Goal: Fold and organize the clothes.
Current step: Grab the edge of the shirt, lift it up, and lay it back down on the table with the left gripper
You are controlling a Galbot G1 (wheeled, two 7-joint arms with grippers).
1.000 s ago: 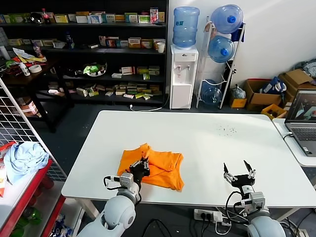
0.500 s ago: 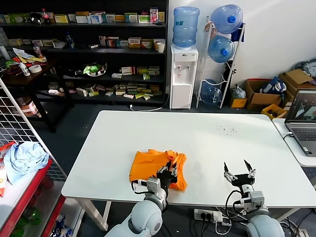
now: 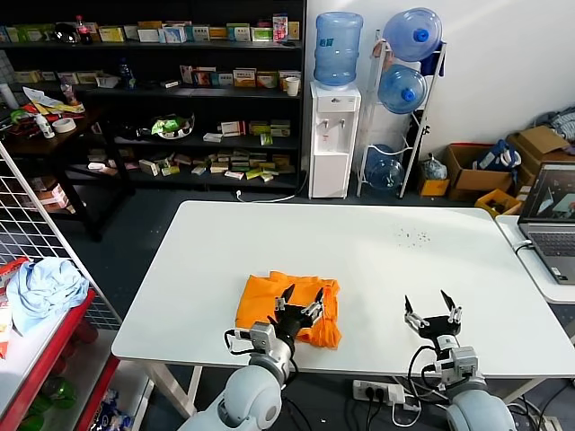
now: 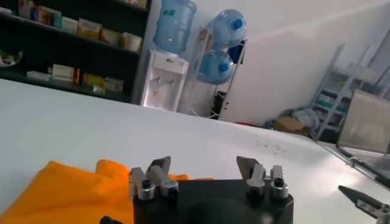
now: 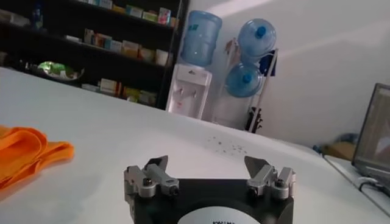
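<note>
Head view showed a red cart [image 3: 63,337] off the left end of the worktop [image 3: 359,260], holding a light blue bundle [image 3: 40,287], and dark shelves [image 3: 180,99] behind the worktop, stocked with small boxes. Three water jugs stood in a rack [image 3: 404,99] beyond the worktop's far edge, beside a dispenser [image 3: 333,139] topped by another jug. An open carton [image 3: 476,171] sat on the floor past the worktop's far right corner, its contents too small to make out.

The orange T-shirt [image 3: 283,305] lay folded into a compact bundle near the worktop's front edge, left of centre. The left pincer [image 3: 299,301] stood over the T-shirt's right part, fingers spread wide and empty. The right pincer [image 3: 429,314] was well to the right of the T-shirt, above bare worktop, also spread wide and empty.

Left wrist view showed orange cloth [image 4: 67,192] lying low beside the left pincer [image 4: 204,176], with the right pincer's tip [image 4: 362,201] farther off. Right wrist view showed the layered folded edge of the T-shirt [image 5: 27,152] well apart from the right pincer [image 5: 207,173], plus dark specks [image 5: 228,143] on the worktop. A laptop [image 3: 550,224] sat on a side table off the worktop's right end.
</note>
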